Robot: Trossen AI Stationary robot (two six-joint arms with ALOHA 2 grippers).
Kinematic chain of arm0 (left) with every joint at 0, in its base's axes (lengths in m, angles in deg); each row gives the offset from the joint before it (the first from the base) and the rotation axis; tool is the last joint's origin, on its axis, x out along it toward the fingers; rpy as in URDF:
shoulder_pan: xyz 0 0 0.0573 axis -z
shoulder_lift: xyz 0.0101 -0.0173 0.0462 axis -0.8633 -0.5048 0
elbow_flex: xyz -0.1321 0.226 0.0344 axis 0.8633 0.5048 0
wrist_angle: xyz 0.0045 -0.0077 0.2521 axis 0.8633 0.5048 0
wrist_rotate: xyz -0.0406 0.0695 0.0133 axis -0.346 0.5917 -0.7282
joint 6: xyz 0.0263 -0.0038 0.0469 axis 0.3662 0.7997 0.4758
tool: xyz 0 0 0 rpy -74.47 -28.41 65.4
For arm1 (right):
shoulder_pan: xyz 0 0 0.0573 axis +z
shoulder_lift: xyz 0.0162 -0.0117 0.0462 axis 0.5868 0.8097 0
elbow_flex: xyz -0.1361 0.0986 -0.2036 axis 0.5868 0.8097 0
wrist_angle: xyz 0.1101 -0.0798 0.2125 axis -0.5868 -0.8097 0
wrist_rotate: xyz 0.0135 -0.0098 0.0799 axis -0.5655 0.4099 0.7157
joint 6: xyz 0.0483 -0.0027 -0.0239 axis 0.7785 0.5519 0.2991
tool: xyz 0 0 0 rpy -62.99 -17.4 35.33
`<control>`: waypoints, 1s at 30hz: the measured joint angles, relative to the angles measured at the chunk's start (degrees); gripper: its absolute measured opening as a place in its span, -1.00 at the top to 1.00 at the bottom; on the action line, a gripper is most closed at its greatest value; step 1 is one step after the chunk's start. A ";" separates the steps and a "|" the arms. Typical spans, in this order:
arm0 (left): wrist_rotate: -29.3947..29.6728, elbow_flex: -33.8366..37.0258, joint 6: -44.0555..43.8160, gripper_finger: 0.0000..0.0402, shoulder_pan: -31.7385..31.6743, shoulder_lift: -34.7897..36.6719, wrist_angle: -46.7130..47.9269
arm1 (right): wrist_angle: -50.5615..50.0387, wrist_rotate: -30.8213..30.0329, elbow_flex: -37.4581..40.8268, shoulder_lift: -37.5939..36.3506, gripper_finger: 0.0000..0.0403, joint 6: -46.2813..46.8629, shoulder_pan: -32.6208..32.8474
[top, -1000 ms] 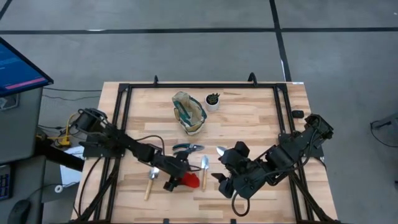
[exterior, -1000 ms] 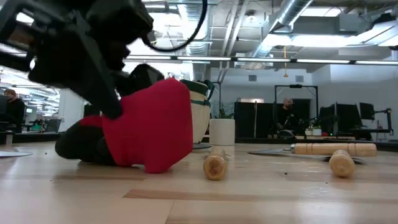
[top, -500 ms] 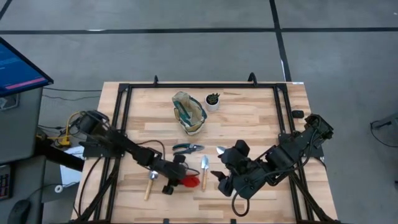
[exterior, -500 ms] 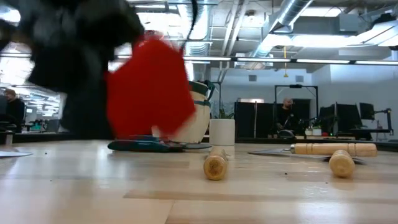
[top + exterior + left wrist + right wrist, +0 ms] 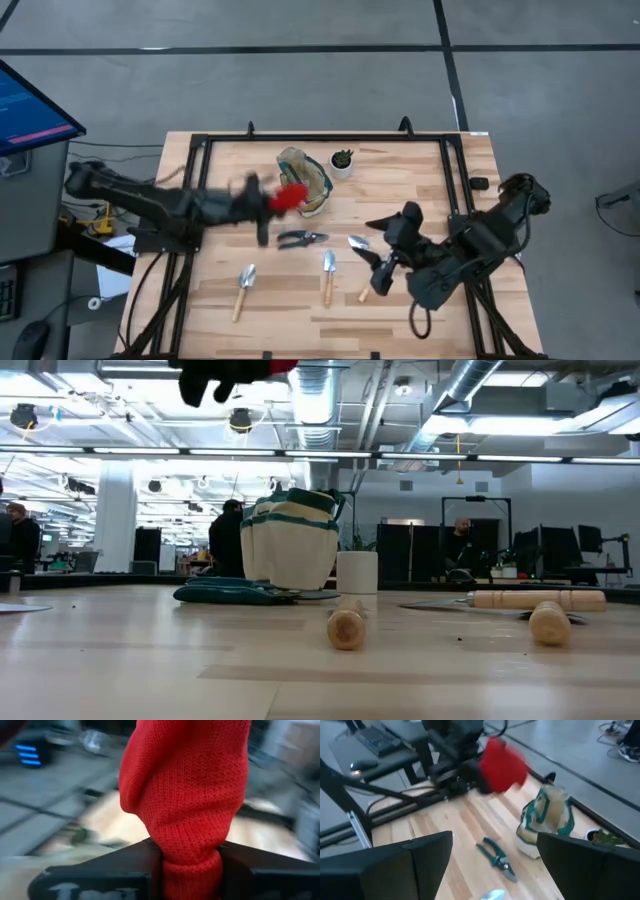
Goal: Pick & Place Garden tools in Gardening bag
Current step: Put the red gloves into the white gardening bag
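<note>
My left gripper [image 5: 272,202] is shut on a red knit item [image 5: 291,196] and holds it high above the table, just left of the gardening bag [image 5: 305,181]. The bag is beige with green trim and stands upright on its base at the far middle. The red item also shows at the top of the low view [image 5: 262,366]. My right gripper [image 5: 384,258] is open and empty over the table's right half. Dark pruning shears [image 5: 302,239] and wooden-handled tools [image 5: 327,275] [image 5: 243,289] [image 5: 358,245] lie flat on the table. My left gripper pinches a narrow, bunched part of the red knit item [image 5: 190,862] between its two fingers [image 5: 107,877]. The fingers come about level from the table's left. The rest of the item bulges out beyond the fingertips, lifted clear of the table.
A small white pot with a dark plant [image 5: 342,162] stands right of the bag. A black frame [image 5: 200,180] runs round the tabletop. Bare wood lies between the bag and the shears. People and desks show in the room beyond [image 5: 460,545].
My left gripper has lifted the red item off the table near the front edge and carried it up and toward the far edge, to beside the bag. My right gripper has drawn back a little toward the table's right and far side, uncovering a tool's handle.
</note>
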 joint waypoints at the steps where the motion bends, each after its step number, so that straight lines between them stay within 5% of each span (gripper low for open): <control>1: 0.33 0.00 -0.50 0.83 -2.86 0.75 0.01 | -0.32 -0.58 0.00 -0.24 -0.41 -0.02 0.00; 4: -1.36 0.01 -4.92 0.83 -10.88 1.31 -0.08 | -0.93 -1.70 0.00 -0.37 -0.41 -0.03 -0.13; 10: -29.77 -0.04 10.69 0.83 -21.77 -3.62 -0.99 | -3.65 -1.80 0.00 -0.37 -0.41 0.00 -0.98; 13: -37.06 -1.86 18.50 0.83 -25.03 -6.07 2.84 | -3.81 -1.80 0.02 -0.37 -0.41 0.00 -1.44; 22: -43.88 -14.06 42.61 0.83 -30.78 -15.82 15.05 | -4.61 -1.71 0.02 -0.37 -0.41 0.50 -2.16; 30: -42.60 -17.42 59.52 0.78 -33.99 -22.50 22.82 | -5.65 -1.70 0.02 -0.37 -0.41 1.36 -2.83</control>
